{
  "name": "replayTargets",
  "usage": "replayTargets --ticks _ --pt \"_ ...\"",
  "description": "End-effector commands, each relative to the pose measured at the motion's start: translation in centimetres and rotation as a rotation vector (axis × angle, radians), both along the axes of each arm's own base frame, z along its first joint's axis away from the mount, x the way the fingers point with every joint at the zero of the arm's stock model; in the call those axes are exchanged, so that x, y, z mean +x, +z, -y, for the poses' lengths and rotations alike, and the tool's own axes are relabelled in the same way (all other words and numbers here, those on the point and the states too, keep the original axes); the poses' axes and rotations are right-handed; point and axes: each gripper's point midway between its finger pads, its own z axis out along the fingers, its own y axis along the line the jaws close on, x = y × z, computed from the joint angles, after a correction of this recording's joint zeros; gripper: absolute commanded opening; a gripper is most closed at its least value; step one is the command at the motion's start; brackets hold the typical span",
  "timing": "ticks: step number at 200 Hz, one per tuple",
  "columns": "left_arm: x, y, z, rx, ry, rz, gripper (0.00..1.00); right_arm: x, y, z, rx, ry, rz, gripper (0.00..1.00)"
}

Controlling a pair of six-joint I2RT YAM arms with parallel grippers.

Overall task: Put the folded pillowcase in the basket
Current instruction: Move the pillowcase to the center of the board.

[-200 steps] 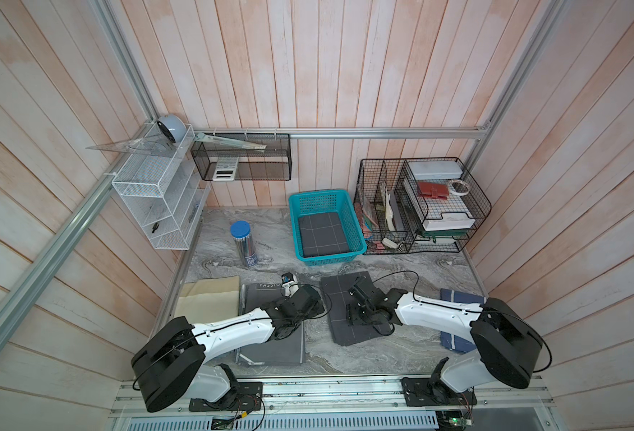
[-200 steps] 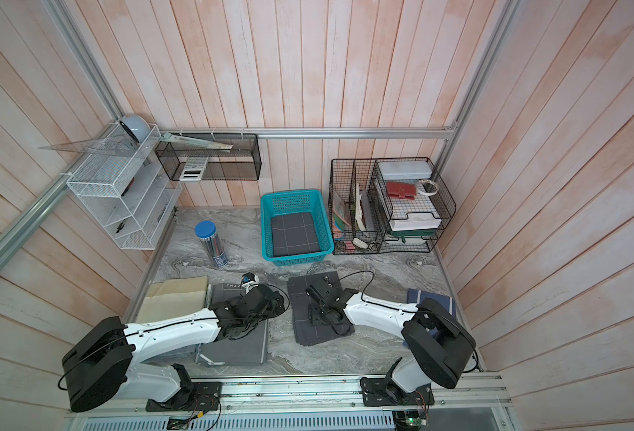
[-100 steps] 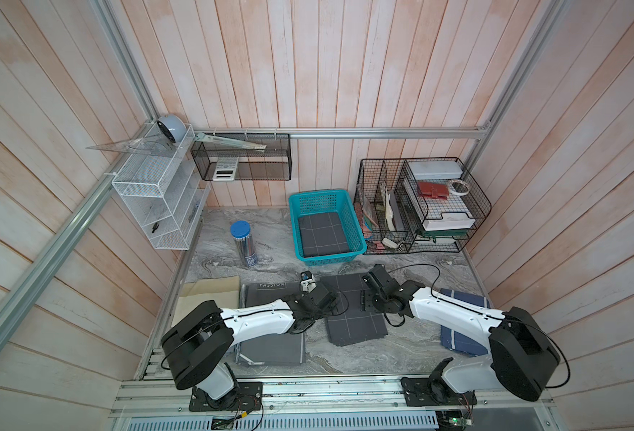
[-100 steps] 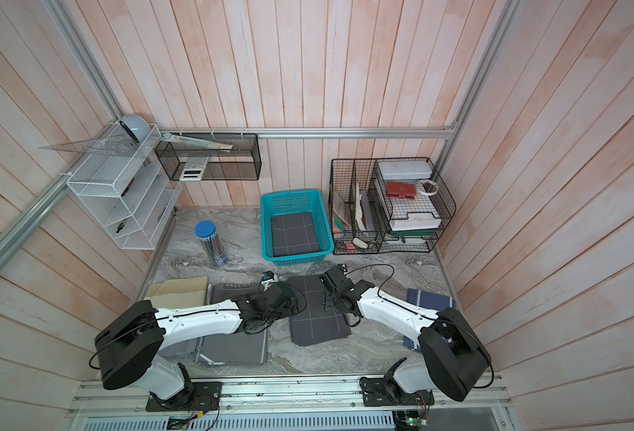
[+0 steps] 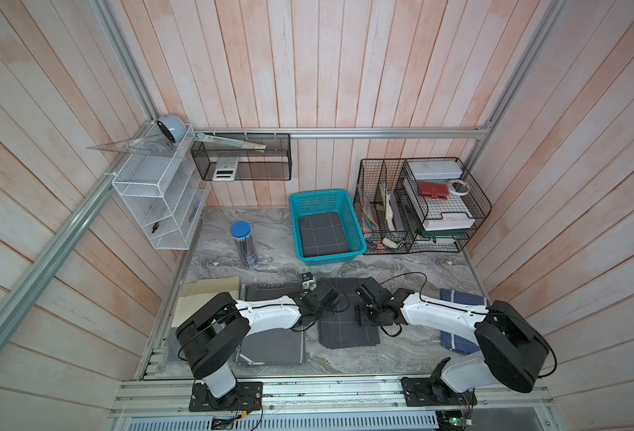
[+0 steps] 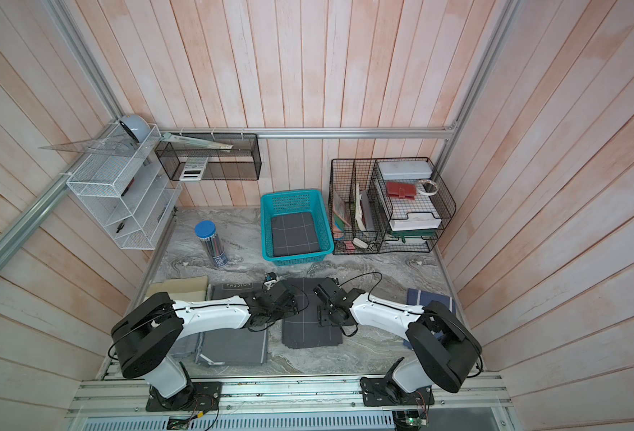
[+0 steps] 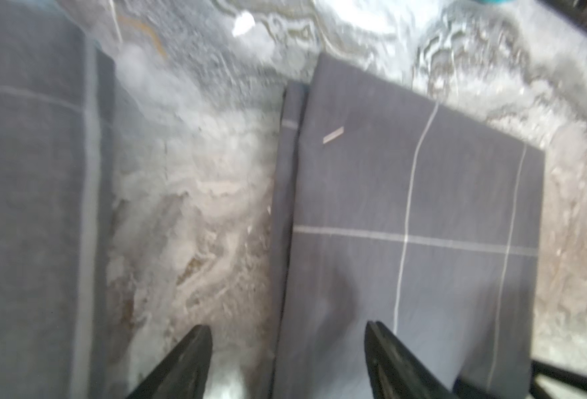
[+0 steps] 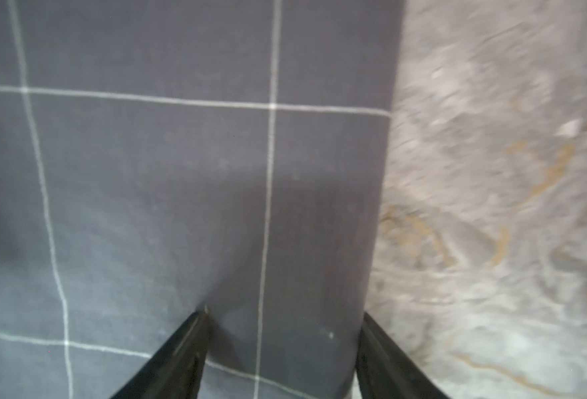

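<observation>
**Pillowcase flat on the marble, a gripper at each side edge**

The folded pillowcase (image 5: 339,330), dark grey with thin white grid lines, lies flat on the marble tabletop (image 5: 401,268) near the front, outside the teal basket (image 5: 321,193) and apart from it. It sits between the two arms in both top views.

The left gripper (image 7: 287,331) has its fingers apart. In the left wrist view, one fingertip is over bare marble and the other over the cloth, so they straddle the pillowcase's edge.

The right gripper (image 8: 285,317) also stands with its fingers apart. One is over the cloth and the other at its opposite edge, beside the marble. Neither gripper has the fabric pinched.

A second folded grey grid cloth (image 5: 323,235) already lies in the basket bottom. A plain grey folded cloth (image 5: 270,347) lies just beside the pillowcase under the left arm. A blue checked cloth (image 5: 457,302) lies under the right arm. A black wire organizer (image 5: 420,209) stands just beside the basket.
</observation>
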Motion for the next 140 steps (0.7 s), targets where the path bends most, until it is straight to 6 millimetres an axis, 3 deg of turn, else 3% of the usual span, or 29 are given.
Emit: replayTargets --ticks 1,33,52,87,140 --pt "-0.1 -0.9 -1.6 0.009 0.029 -0.026 0.74 -1.6 0.6 -0.4 0.019 0.004 -0.03 0.71" --pt "0.0 -1.0 -1.7 0.017 0.023 -0.026 0.69 0.2 2.9 2.5 -0.036 -0.098 0.11 0.71" --pt "-0.1 -1.1 -1.3 0.015 0.008 -0.036 0.66 1.1 3.3 3.4 0.026 -0.148 0.113 0.7" --pt "-0.4 -1.0 -0.4 0.014 -0.018 -0.036 0.64 2.1 2.1 2.9 0.168 -0.212 0.067 0.69" --pt "-0.6 -1.8 0.4 0.02 -0.04 -0.058 0.6 1.7 -0.5 1.2 0.169 -0.135 -0.036 0.65"
